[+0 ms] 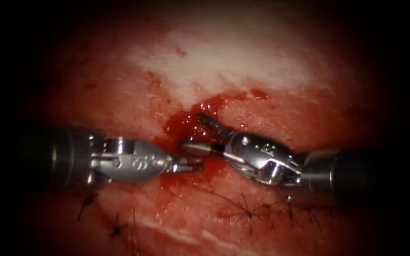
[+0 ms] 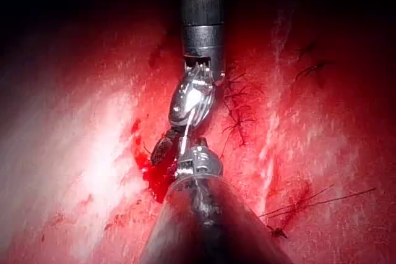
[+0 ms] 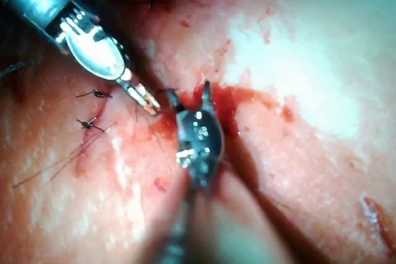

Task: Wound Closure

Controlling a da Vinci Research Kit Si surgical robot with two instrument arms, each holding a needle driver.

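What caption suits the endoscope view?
Left pincer and open right pincer meet over the tissue's red-wet cut.

Endoscope looks down from front; both wrist views close, sharing the cut (image 1: 200, 118)

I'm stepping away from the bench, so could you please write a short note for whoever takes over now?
Left tool: jaws shut at the cut; I make out nothing in them.
Right tool: jaws open over the cut, holding nothing.
Needle: I cannot tell where it is.
Done: tied stitches with cut ends on the tissue.
Left: the cut between the tools looks unclosed, wet with red fluid.
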